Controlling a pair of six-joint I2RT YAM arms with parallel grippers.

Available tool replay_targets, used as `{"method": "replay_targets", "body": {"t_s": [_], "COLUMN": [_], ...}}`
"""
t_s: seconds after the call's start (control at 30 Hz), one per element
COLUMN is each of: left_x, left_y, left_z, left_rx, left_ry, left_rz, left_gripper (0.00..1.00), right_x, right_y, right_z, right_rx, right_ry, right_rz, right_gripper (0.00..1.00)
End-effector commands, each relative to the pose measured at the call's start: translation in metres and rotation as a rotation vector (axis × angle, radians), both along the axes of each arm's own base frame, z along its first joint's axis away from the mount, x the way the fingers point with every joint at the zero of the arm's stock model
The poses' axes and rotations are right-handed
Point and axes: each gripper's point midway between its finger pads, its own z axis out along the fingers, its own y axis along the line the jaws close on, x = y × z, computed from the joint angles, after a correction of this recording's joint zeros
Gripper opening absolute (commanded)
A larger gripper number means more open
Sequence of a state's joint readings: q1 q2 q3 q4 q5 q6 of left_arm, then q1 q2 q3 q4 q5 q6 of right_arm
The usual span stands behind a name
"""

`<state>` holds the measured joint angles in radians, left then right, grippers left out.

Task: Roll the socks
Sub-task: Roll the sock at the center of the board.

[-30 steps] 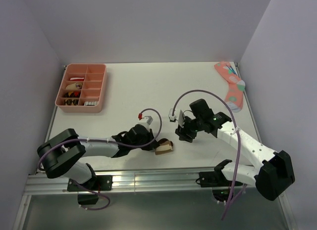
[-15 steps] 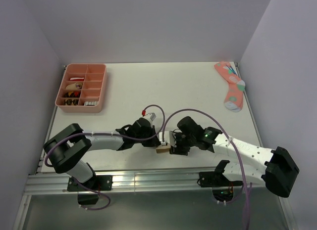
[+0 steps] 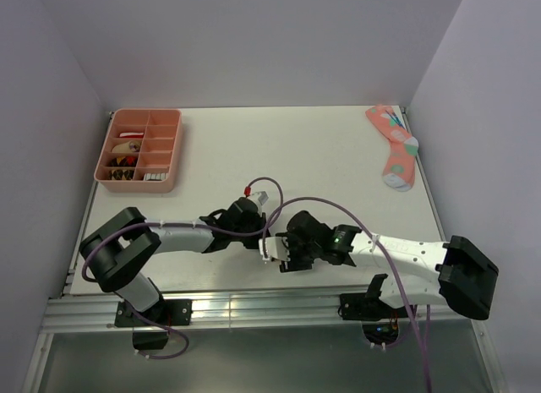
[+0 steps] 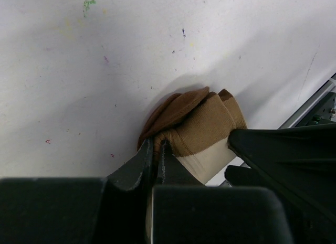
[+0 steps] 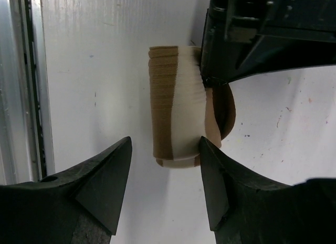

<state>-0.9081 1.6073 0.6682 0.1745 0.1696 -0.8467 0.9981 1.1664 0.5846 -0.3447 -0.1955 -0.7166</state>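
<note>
A white, faintly stained table (image 3: 296, 148) is enclosed by lilac walls (image 3: 254, 46). Near its front edge is set a brown-and-tan sock roll (image 5: 176, 120), banded cream. A fold is pinched by the closed left gripper (image 4: 156, 145); the roll is straddled by the partly open right gripper (image 5: 164, 144), both arms stretched low.

Nothing can be read: no lettering, label, brand or number on the rolled sock (image 5: 176, 118), the left pincer (image 4: 156, 149), the right pincer (image 5: 165, 165) or the tabletop (image 3: 254, 148).
</note>
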Motion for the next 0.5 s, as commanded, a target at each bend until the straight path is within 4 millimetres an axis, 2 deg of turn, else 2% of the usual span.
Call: {"method": "replay_targets", "body": {"t_s": [0.0,0.33,0.47], "left_x": [-0.020,-0.018,-0.019], "left_y": [0.034,0.037,0.036], "left_z": [-0.042,-0.042,-0.040], "left_rx": [0.177,0.144,0.094], "left_ry": [0.071,0.092,0.115], "left_rz": [-0.040,-0.049,-0.053], "left_gripper": [0.00,0.00,0.00], "right_x": [0.008,0.010,0.012], "right_y": [0.009,0.010,0.008], "right_z": [0.001,-0.017,-0.023], "right_rx": [0.002,-0.097,-0.124], "right_ry": [-0.060,-0.049,-0.045], "right_rz": [0.010,0.003,-0.012], "right_gripper": [0.61,0.61,0.57]}}
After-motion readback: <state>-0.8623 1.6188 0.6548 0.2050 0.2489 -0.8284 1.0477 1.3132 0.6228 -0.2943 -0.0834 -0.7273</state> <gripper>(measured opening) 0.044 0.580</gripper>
